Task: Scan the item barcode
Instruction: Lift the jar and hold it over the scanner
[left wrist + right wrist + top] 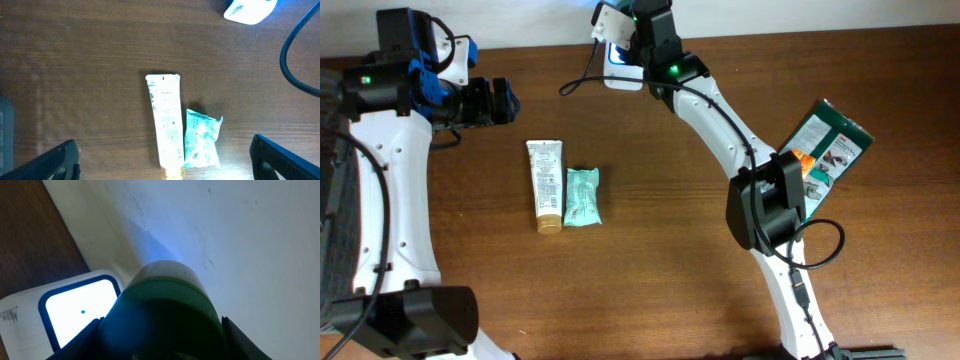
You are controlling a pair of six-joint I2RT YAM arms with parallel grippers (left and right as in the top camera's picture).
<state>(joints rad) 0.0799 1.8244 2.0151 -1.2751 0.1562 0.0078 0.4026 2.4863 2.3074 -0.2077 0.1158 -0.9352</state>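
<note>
Brown worktop [650, 270] is seen below a white wall [820, 15], with open wood across the middle and front. Very close and blurred in the right wrist view, a dark green round thing [165, 305] is held in the right hand [160, 347] just beside the lit scanner [75, 307] at the back edge; what it is cannot be told, and from above it is hidden under the hand. The left hand [500, 101] is spread wide near a white tube [545, 185] and a teal packet [583, 195] lying just beside each other, and a green pack [832, 148] is partly hidden behind the right arm [720, 120].
</note>
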